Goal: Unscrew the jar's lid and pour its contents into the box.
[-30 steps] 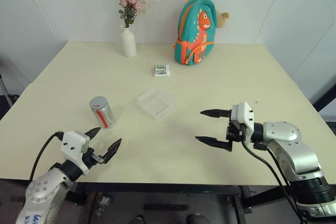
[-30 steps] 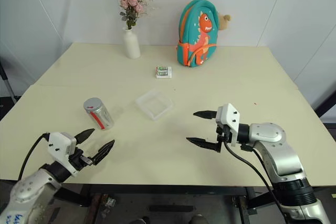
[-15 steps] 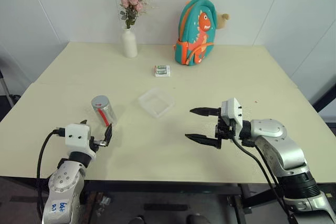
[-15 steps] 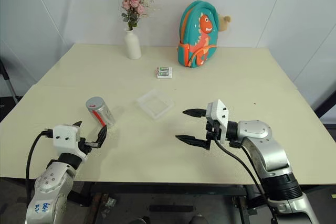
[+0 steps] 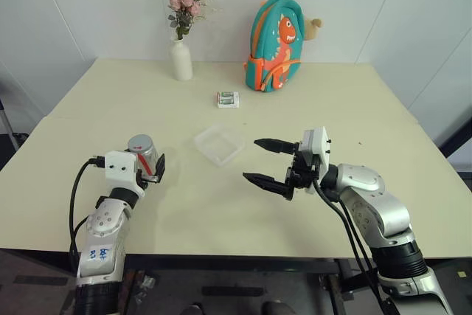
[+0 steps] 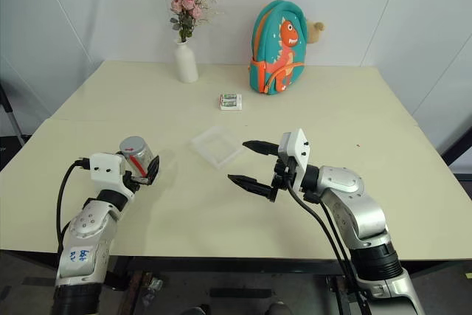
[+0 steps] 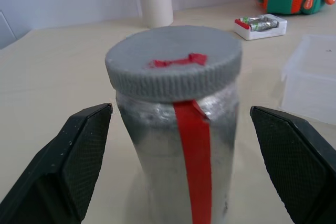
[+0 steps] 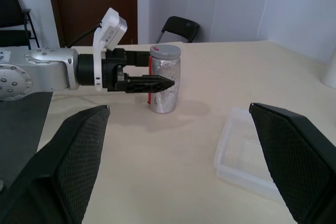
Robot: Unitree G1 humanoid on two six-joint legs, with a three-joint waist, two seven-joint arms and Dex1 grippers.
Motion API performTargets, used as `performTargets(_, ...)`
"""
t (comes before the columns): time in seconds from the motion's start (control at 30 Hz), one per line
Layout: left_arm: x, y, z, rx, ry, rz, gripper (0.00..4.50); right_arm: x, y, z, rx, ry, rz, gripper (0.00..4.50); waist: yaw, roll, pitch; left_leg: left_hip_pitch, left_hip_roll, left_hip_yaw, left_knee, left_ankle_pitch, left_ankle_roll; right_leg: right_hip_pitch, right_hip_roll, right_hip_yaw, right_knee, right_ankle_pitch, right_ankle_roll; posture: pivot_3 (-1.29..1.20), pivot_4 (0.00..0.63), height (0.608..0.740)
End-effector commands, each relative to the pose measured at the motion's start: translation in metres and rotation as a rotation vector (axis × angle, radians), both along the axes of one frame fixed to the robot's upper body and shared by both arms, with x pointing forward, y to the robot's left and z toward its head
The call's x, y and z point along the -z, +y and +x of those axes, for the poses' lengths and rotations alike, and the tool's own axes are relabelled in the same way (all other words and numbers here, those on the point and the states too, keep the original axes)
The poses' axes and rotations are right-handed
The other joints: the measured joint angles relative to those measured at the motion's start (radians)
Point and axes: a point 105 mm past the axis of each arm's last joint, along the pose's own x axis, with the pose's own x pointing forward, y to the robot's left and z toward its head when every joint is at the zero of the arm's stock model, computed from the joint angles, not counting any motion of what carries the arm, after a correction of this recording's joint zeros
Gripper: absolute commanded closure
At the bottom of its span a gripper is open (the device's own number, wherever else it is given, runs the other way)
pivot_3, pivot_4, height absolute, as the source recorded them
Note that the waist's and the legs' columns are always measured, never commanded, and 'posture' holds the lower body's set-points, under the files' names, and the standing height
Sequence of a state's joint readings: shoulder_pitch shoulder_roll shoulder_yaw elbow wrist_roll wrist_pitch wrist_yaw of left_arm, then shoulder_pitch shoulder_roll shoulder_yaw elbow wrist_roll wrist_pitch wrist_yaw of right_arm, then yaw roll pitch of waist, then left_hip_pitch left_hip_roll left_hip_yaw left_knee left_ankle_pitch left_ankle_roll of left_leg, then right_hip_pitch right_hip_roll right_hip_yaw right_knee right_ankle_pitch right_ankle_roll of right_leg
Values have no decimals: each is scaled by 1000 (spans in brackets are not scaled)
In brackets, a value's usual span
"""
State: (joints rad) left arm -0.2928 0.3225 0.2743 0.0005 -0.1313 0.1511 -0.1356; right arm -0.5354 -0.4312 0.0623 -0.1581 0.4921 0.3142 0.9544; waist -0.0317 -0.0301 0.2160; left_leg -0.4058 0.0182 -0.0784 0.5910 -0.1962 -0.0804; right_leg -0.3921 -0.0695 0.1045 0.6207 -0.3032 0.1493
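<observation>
The small clear round jar (image 7: 178, 145) with a red stripe and a flat grey screw lid (image 7: 173, 61) stands upright on the pale yellow tabletop (image 5: 243, 219), beside the shallow clear plastic box (image 5: 219, 144). The left hand (image 5: 151, 168) has its two black fingers wide apart, one on each side of the jar, not squeezing it. The right hand (image 5: 264, 161) hangs over the tabletop on the box's other side from the jar, fingers wide apart and holding nothing.

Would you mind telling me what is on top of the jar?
A grey lid bearing red tape caps the jar. The foggy wall hides what is inside.
</observation>
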Motion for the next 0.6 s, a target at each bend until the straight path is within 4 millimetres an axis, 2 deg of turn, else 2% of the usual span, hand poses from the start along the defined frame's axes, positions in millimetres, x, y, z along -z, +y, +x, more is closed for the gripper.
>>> performTargets(0.03, -12, 8, 9, -12, -44, 11, 22, -15, 4, -5, -12, -60, 28, 0, 1, 0, 0, 0, 0, 0, 0, 0, 0, 0, 0, 0, 0, 0, 1, 0, 150, 740)
performTargets(0.1, -11, 9, 14, -13, -43, -8, 22, -15, 5, -5, -9, -60, 30, 0, 2, 0, 0, 0, 0, 0, 0, 0, 0, 0, 0, 0, 0, 0, 1, 0, 150, 740)
performTargets(0.2, -10, 13, 20, -33, -50, -49, 619, -15, 5, -5, -5, -62, 36, 0, 1, 0, 0, 0, 0, 0, -1, 0, 0, 0, 0, 0, 0, 1, 1, 0, 150, 740)
performTargets(0.4, -13, 4, 25, 25, -57, -35, 2477, -14, 5, -5, 8, -61, 41, 0, 1, 0, 0, 0, 0, 0, -2, -1, -1, -1, 0, 0, 0, 1, 1, 0, 150, 740)
performTargets(0.5, -17, 4, 21, 46, -68, -46, 2500, -14, 4, -4, 20, -60, 45, 0, 1, 0, 0, 0, 0, 0, -2, -1, -1, -1, 0, 0, 0, 1, 1, 0, 150, 740)
performTargets(0.6, -41, -12, 8, 176, -123, -58, 2500, -18, 5, -3, 36, -61, 49, 0, 0, 0, 0, -1, 0, 0, -3, -1, -1, -1, 0, 0, 0, 1, 1, 0, 150, 740)
